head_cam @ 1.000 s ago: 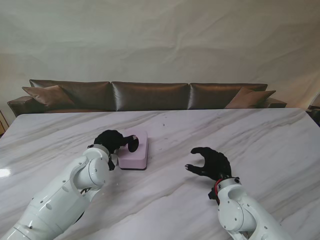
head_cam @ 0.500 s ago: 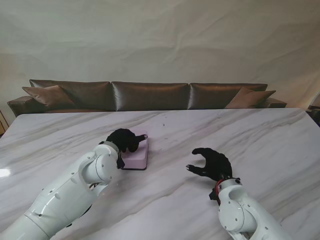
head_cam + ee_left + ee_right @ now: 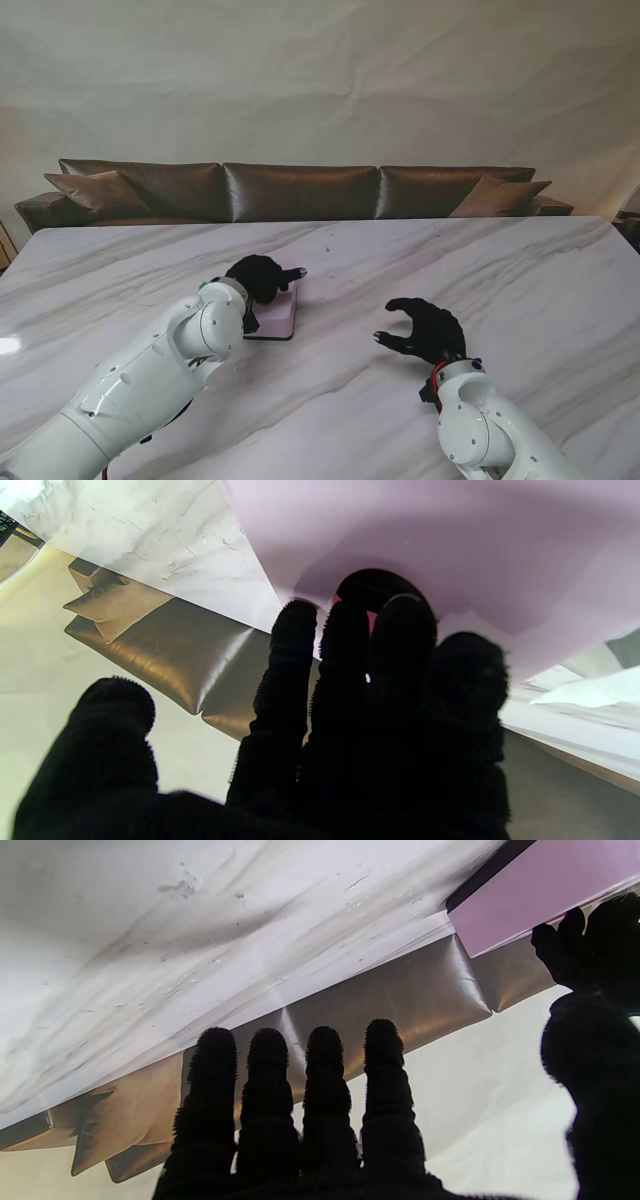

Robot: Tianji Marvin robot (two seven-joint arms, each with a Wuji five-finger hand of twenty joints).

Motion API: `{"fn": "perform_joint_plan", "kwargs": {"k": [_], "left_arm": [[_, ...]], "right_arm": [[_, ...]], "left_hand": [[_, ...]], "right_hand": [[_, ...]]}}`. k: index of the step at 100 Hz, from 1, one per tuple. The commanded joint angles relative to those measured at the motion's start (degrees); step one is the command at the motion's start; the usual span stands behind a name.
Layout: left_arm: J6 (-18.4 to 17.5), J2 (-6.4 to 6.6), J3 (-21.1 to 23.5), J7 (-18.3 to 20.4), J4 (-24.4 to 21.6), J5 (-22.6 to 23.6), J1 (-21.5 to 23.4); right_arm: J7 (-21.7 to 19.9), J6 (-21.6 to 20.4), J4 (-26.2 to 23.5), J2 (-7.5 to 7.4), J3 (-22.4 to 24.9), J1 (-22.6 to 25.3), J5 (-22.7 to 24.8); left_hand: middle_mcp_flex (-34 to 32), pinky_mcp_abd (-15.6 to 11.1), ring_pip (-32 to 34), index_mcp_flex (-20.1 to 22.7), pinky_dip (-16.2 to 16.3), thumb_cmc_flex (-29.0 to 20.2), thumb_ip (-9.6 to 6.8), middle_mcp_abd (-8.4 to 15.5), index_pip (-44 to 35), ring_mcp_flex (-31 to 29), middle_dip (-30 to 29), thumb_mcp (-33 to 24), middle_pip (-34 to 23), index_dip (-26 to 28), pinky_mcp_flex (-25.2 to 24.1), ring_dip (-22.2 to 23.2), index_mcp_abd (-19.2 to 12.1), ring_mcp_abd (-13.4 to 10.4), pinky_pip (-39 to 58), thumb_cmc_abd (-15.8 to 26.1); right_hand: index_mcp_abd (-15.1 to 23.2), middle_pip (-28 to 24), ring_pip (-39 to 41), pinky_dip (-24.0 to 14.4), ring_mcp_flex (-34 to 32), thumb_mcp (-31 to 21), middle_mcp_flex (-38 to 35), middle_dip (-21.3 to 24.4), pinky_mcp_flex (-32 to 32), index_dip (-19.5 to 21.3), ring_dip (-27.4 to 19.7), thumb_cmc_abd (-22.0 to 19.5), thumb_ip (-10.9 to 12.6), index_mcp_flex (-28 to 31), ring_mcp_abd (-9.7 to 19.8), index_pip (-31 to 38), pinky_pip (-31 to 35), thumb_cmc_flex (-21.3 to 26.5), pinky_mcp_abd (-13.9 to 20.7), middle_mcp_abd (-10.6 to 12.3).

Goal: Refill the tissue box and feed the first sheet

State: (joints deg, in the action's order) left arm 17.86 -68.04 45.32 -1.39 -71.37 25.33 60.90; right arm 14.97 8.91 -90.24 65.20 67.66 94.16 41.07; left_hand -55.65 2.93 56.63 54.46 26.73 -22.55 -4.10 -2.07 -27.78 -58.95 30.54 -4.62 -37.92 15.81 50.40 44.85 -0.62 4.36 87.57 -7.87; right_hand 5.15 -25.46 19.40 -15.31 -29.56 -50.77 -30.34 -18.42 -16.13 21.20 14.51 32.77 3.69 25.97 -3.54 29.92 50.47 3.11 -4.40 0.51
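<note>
A flat pink tissue box (image 3: 276, 316) lies on the marble table (image 3: 520, 270), left of centre. My left hand (image 3: 262, 278), in a black glove, rests over the box's far part with one finger stretched toward the right. In the left wrist view its fingertips (image 3: 400, 615) lie at a dark round opening (image 3: 372, 582) in the pink box top (image 3: 450, 535), and it holds nothing. My right hand (image 3: 425, 328) hovers to the right of the box, fingers curled apart and empty. The right wrist view shows the box's side (image 3: 525, 895) and the left hand (image 3: 590, 945) beyond it. No tissue can be made out.
A dark brown leather sofa (image 3: 300, 190) with cushions runs behind the table's far edge. Bare marble spreads to the right of and nearer to me than the box.
My left hand has slid rightward across the box top, from its left edge to over its far middle. The right hand has barely shifted.
</note>
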Motion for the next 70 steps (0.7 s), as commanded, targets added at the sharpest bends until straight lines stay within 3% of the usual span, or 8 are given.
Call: {"fn": "perform_joint_plan", "kwargs": {"k": [1,12,21,30,39,54,70], "left_arm": [[-0.05,-0.53,-0.34,1.23,0.51,-0.31,0.0],[0.84,-0.4,-0.46,2.02,0.0,-0.42,-0.19],[2.18,-0.35,-0.36,2.16,-0.8,-0.25,-0.02],[3.55,-0.36,0.17,1.23,-2.16,0.87,0.85],[4.98,-0.73,0.61,-0.19,-2.69,0.94,1.27],[7.7,-1.05,0.5,-0.45,-2.74,0.73,0.94],[8.71,-1.63,-0.37,0.48,-0.84,-2.09,-0.56]], "right_arm": [[-0.66,0.26,0.07,0.16,0.04,0.33,0.0],[-0.72,0.28,0.06,0.14,0.16,0.42,-0.02],[-0.69,0.32,-0.02,0.15,0.24,0.54,-0.03],[-0.7,0.34,0.02,0.15,0.22,0.56,-0.07],[-0.71,0.37,0.2,0.18,0.11,0.46,-0.23],[-0.71,0.24,0.38,0.21,-0.05,0.26,-0.45],[-0.87,0.26,0.29,0.2,-0.03,0.3,-0.59]], "left_hand": [[-1.6,-14.56,5.71,0.43,-0.11,1.78,-2.26,-1.15,0.37,-2.7,0.34,1.36,-1.51,0.06,2.75,1.24,1.59,6.35,18.17,2.54],[-2.54,-14.37,4.12,0.17,-0.68,1.96,-2.06,-1.27,1.42,-3.76,-0.36,1.57,-0.53,-0.69,3.8,0.36,1.85,6.93,17.9,2.79],[-3.43,-10.71,-1.77,-0.06,-2.63,2.08,-1.96,-2.28,2.63,-4.24,-4.04,1.63,3.13,-1.39,5.18,-3.98,2.38,8.59,15.51,2.66],[-3.93,-8.75,-5.71,-0.89,-4.77,2.25,-1.82,-3.83,4.0,-5.59,-9.31,1.67,7.37,-1.92,8.15,-8.95,2.46,9.5,13.97,2.53],[-4.22,-8.24,-5.24,-1.68,-6.11,2.19,-1.87,-5.94,5.52,-7.92,-11.57,1.55,10.28,-2.51,10.54,-11.36,3.18,10.0,14.88,2.17],[-4.06,-8.9,-4.4,-2.92,-5.46,2.15,-1.93,-8.72,7.51,-10.79,-12.44,1.31,11.96,-3.3,10.94,-12.8,3.67,10.29,17.88,2.02],[-3.02,-8.91,-4.26,-4.79,-5.12,1.97,-1.92,-10.28,9.47,-11.48,-12.59,1.09,12.49,-4.06,11.03,-13.58,3.68,10.78,18.83,2.16]], "right_hand": [[-0.34,-1.11,0.67,-0.1,-0.43,0.29,-1.2,-1.03,-0.1,-0.51,0.52,1.15,0.46,0.25,-0.29,0.63,1.18,-0.08,0.47,-0.33],[-0.32,-1.11,0.68,-0.09,-0.44,0.29,-1.18,-1.03,-0.09,-0.51,0.52,1.18,0.46,0.29,-0.28,0.63,1.17,-0.05,0.5,-0.36],[-0.37,-1.1,0.66,-0.08,-0.42,0.28,-1.14,-1.03,-0.09,-0.51,0.52,1.14,0.46,0.31,-0.34,0.63,1.19,-0.05,0.49,-0.4],[-0.23,-1.12,0.72,-0.08,-0.52,0.3,-1.22,-1.04,-0.09,-0.52,0.55,1.14,0.45,0.3,-0.39,0.61,1.19,-0.08,0.44,-0.3],[-0.24,-1.06,0.73,-0.07,-0.45,0.29,-1.18,-1.03,-0.08,-0.53,0.57,1.16,0.44,0.29,-0.7,0.6,1.18,-0.05,0.34,-0.29],[-0.22,-1.01,0.92,-0.07,-0.39,0.32,-1.2,-1.03,-0.06,-0.54,0.74,1.13,0.43,0.23,-0.89,0.54,1.15,-0.12,0.24,-0.26],[-0.28,-0.97,0.99,-0.06,-0.42,0.29,-1.19,-1.04,-0.04,-0.52,0.84,1.14,0.43,0.27,-0.99,0.54,1.1,-0.07,0.21,-0.17]]}}
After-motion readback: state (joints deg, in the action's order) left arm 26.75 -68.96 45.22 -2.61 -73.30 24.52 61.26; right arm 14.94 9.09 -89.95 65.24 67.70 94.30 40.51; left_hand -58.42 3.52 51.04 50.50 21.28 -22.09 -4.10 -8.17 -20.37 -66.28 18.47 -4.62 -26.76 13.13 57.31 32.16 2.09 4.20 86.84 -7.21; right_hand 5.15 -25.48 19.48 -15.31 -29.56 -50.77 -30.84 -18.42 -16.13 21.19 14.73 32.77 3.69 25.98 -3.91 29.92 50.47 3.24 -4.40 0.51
